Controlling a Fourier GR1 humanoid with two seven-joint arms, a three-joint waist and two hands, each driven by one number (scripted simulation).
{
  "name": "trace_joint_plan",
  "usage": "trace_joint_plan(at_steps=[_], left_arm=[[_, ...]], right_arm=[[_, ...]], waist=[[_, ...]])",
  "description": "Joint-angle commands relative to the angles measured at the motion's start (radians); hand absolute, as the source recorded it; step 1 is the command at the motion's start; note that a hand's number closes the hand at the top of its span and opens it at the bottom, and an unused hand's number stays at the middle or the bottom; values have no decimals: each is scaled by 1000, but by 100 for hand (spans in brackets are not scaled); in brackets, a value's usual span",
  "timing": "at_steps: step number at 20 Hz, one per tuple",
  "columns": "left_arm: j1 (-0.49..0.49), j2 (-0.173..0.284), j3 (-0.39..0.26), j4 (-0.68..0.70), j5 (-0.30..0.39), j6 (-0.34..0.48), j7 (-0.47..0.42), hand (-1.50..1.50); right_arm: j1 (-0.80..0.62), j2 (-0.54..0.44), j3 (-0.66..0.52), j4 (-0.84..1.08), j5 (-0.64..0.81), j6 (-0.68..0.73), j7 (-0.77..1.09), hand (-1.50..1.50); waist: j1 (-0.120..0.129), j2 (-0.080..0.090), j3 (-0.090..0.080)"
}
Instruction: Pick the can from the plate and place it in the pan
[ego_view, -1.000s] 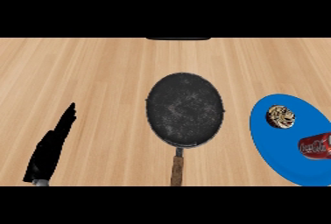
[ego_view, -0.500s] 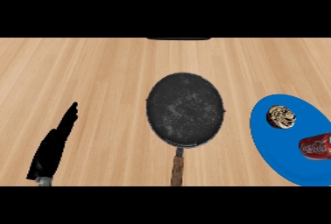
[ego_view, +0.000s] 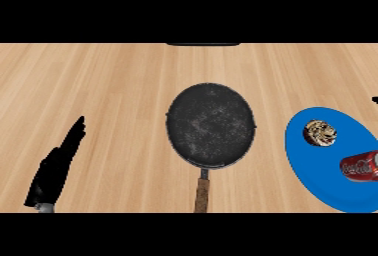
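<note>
- On the blue plate (ego_view: 310, 175) at the right of the counter, the red can (ego_view: 360, 166) lies on its side, partly cut off by the view's edge; nothing is touching it.
- Just beside it on the same plate sits a small round brown-and-white item (ego_view: 320, 132); I cannot tell what it is.
- The dark pan (ego_view: 210, 125) stands mid-counter, near the plate but apart from it, bowl bare, wooden handle (ego_view: 201, 195) pointing toward me.
- My left hand (ego_view: 57, 167) rests at the lower left, fingers straight, holding nothing. Only the tip of my right hand shows at the right edge of the view, so I cannot report its state.
- Judgement: the pick is not yet begun. I would bring the right hand in, close across the can's round body, clear of the neighbouring item, since it may roll.
- The wooden counter (ego_view: 111, 85) offers open room around the pan for the carry.
</note>
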Motion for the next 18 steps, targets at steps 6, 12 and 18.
trace_joint_plan(at_steps=[6,12,18], left_arm=[[14,-68,-14,-3,-67,19,-3,0],[-5,-49,26,5,-57,-26,5,0],[3,-42,83,21,-29,-68,-17,0]], right_arm=[[-3,65,36,-22,63,49,103,-150],[-18,68,50,43,101,91,100,-150],[89,85,48,-39,132,84,115,-150]], waist=[[-4,0,0],[-3,1,0],[-10,-1,0]])
